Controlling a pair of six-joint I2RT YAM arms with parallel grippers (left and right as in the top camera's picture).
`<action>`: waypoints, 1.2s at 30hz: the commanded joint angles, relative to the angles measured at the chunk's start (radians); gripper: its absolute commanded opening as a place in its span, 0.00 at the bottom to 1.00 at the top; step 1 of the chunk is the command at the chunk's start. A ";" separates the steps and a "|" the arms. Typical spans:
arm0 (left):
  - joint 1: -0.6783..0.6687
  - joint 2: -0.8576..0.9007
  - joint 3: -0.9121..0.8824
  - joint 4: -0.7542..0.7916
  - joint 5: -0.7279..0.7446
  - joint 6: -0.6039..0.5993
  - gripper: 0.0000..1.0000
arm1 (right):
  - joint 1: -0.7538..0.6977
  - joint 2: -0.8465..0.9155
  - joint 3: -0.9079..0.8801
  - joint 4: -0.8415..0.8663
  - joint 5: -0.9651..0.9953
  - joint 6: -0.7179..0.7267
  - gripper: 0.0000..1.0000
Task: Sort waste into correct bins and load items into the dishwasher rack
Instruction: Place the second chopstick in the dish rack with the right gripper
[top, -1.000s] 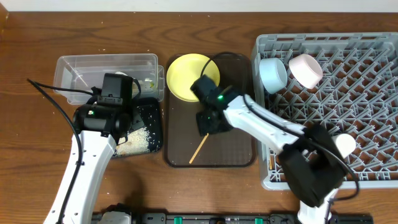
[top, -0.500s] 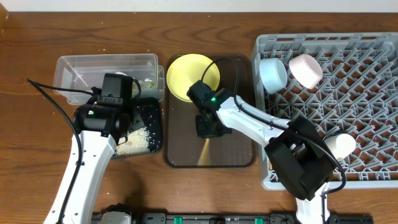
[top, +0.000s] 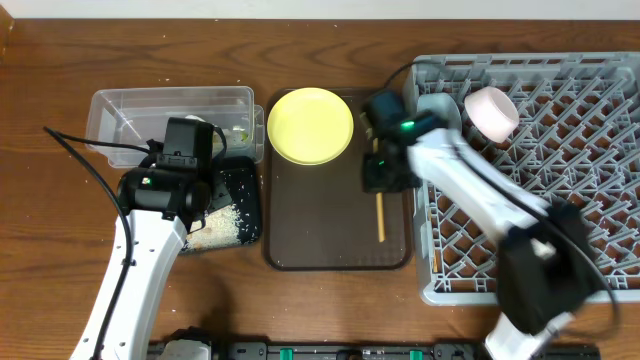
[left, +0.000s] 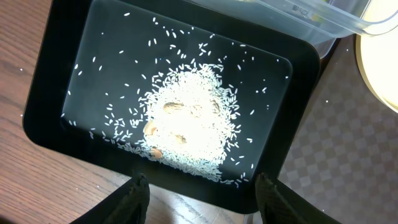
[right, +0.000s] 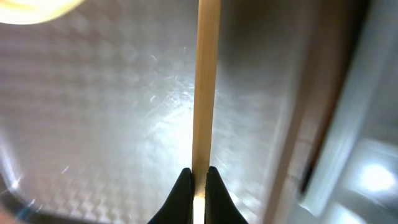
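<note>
My right gripper (top: 381, 183) (right: 198, 177) is shut on the thin wooden chopsticks (top: 380, 216) (right: 207, 81), which hang lengthwise over the right side of the brown serving tray (top: 330, 235). The round yellow plate (top: 311, 125) lies at the tray's far end. My left gripper (left: 202, 198) hovers open and empty over the near rim of the black tray (top: 243, 190) (left: 38, 106), which holds a heap of white rice (left: 186, 121). The clear tub (top: 130, 112) stands just behind it. The grey dishwasher rack (top: 580, 190) holds a light blue bowl (top: 436, 103), partly behind my right arm, and a white bowl (top: 491, 112).
The rack's grey wall (right: 373, 130) rises close to the right of the held chopsticks. Bare wooden table (top: 60, 240) stretches left of the bins and along the front edge. My right arm crosses the rack's left wall.
My right gripper has shut on the chopsticks and carried them from the tray's middle to its right side, turning them lengthwise. The plate is now uncovered. The left arm has stayed put.
</note>
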 joint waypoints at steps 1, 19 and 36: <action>0.002 0.008 -0.004 -0.002 -0.023 -0.005 0.58 | -0.044 -0.145 0.005 -0.037 -0.001 -0.170 0.01; 0.002 0.008 -0.004 -0.001 -0.023 -0.005 0.58 | -0.212 -0.244 -0.129 -0.179 0.130 -0.241 0.04; 0.002 0.008 -0.004 -0.001 -0.023 -0.005 0.59 | -0.196 -0.246 -0.128 0.126 -0.025 -0.241 0.43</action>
